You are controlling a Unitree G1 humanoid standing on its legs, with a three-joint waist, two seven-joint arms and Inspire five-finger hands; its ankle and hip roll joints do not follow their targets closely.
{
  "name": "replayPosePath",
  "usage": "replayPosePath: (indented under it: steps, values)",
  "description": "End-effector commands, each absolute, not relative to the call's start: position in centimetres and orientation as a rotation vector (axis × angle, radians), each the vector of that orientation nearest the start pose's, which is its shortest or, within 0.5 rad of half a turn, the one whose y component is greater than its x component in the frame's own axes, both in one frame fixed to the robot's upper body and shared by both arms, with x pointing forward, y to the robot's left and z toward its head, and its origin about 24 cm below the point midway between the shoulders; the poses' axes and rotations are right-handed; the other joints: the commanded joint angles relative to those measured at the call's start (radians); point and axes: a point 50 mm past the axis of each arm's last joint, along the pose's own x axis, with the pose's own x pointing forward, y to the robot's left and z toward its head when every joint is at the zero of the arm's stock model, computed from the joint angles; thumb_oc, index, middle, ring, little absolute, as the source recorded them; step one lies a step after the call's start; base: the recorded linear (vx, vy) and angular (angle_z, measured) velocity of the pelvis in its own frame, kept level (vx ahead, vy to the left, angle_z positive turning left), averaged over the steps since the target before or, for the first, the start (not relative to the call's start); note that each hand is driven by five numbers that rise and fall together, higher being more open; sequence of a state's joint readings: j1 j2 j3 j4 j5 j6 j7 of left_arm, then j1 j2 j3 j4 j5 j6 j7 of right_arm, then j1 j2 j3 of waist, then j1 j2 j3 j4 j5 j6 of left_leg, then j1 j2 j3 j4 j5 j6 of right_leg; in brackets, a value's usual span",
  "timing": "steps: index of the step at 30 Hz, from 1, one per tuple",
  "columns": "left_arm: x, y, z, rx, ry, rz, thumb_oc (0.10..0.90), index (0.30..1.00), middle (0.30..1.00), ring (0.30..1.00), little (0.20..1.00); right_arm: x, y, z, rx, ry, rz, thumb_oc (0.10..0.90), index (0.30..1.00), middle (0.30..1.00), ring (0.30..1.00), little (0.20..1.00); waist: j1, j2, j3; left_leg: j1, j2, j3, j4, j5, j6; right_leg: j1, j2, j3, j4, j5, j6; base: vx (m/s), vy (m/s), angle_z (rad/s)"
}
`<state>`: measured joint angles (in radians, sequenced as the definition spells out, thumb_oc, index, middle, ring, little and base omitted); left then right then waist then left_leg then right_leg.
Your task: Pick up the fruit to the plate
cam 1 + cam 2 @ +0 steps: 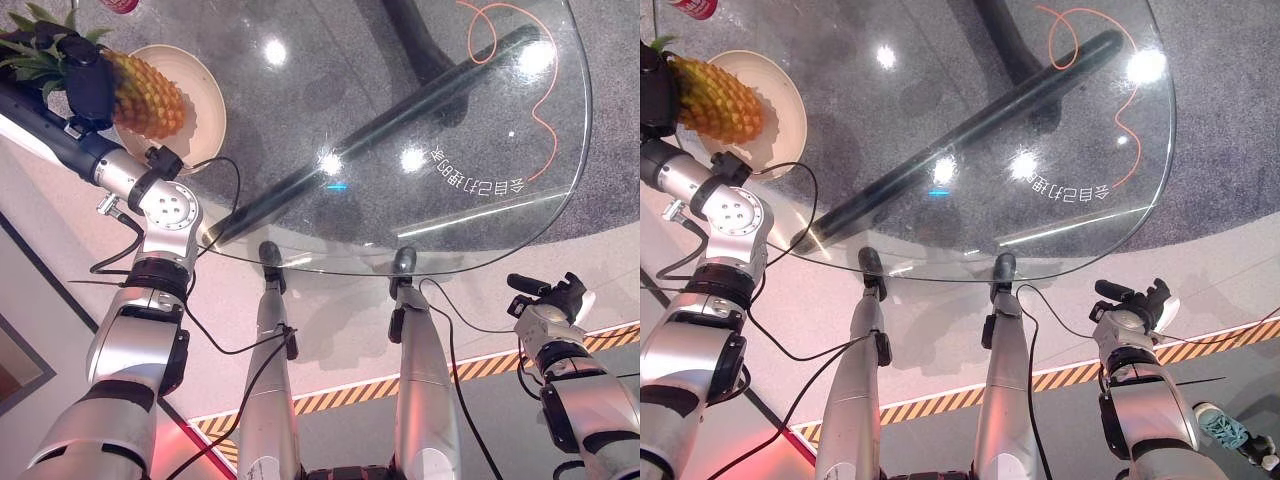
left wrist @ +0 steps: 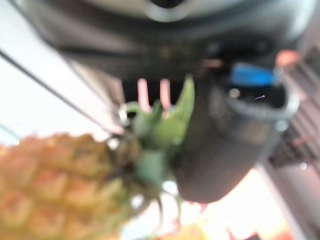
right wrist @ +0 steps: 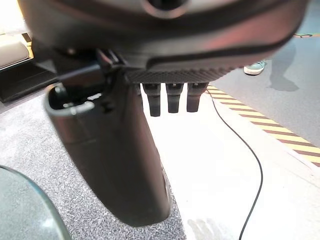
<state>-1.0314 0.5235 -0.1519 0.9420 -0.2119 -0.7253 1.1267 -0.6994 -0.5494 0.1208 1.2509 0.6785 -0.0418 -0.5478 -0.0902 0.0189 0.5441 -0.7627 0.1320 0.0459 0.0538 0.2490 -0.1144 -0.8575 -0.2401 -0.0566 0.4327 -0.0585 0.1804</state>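
The left hand [image 1: 88, 75] is gripping a pineapple [image 1: 148, 95], its dark fingers curling around the fruit at the base of the green leafy crown [image 1: 35, 45]. In the left wrist view the thumb [image 2: 220, 150] is pressing against the crown [image 2: 160, 125] right where it meets the yellow, scaly body [image 2: 55, 185]. The pineapple is lying tilted over a cream round plate [image 1: 205, 105], its body pointing toward the plate's middle and its crown hanging out past the rim on the robot's left; whether the fruit is touching the plate or hovering just above it cannot be told. The plate is sitting near the left edge of a round glass surface [image 1: 420, 120]. A red object [image 1: 692, 8] is showing at the far edge of the glass, beyond the plate, too cut off to identify.

The right hand [image 1: 1135, 300] is hanging off to the robot's right, beside the near edge of the glass and well apart from the plate. In the right wrist view its fingers [image 3: 172, 97] are hanging straight and relaxed, holding nothing.
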Motion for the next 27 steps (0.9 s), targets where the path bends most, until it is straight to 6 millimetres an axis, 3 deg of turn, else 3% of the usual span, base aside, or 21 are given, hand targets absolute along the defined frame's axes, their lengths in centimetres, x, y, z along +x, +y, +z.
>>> replayPosePath:
  steps: [1, 12, 14, 17, 27]
  values:
    - [33.71, 27.26, 31.24, -0.151, -1.182, 1.05, 0.1, 0.3, 0.3, 0.3, 0.2, 29.64, -34.68, 2.22, -0.036, 0.463, -1.022, 0.8, 0.9, 0.9, 0.9, 0.9, 0.024, -0.075, -0.024, -0.006, 0.026, -0.047, 0.17, -0.187, -0.038, 0.082, 0.045, -0.038, -0.176, 0.102, -0.031, 0.0, 0.0, 0.0]
    - [33.86, 27.07, 31.3, -0.144, -1.181, 1.021, 0.1, 0.3, 0.3, 0.3, 0.2, 29.87, -34.75, 2.59, -0.035, 0.449, -1.023, 0.8, 0.9, 0.9, 0.9, 0.9, 0.024, -0.075, -0.024, -0.009, 0.027, -0.043, 0.168, -0.185, -0.039, 0.082, 0.044, -0.038, -0.184, 0.105, -0.029, 0.0, 0.0, 0.0]
    - [33.91, 27.06, 31.36, -0.143, -1.177, 1.019, 0.256, 0.434, 0.434, 0.434, 0.356, 29.89, -34.71, 2.59, -0.031, 0.447, -1.023, 0.8, 0.9, 0.9, 0.9, 0.9, 0.024, -0.077, -0.024, -0.01, 0.027, -0.043, 0.168, -0.186, -0.039, 0.082, 0.043, -0.039, -0.185, 0.105, -0.028, 0.0, 0.0, 0.0]
    - [33.97, 27.13, 31.3, -0.139, -1.17, 1.014, 0.375, 0.535, 0.535, 0.535, 0.475, 29.95, -34.55, 2.54, -0.027, 0.447, -1.024, 0.8, 0.9, 0.9, 0.9, 0.9, 0.024, -0.079, -0.024, -0.011, 0.028, -0.042, 0.17, -0.186, -0.04, 0.083, 0.042, -0.039, -0.189, 0.108, -0.027, 0.0, 0.0, 0.0]
    - [34.05, 27.23, 31.07, -0.138, -1.161, 1.005, 0.394, 0.552, 0.552, 0.552, 0.494, 29.81, -34.81, 2.57, -0.026, 0.446, -1.027, 0.8, 0.9, 0.9, 0.9, 0.9, 0.021, -0.079, -0.024, -0.007, 0.025, -0.037, 0.169, -0.189, -0.04, 0.086, 0.039, -0.037, -0.199, 0.114, -0.025, 0.0, 0.0, 0.0]
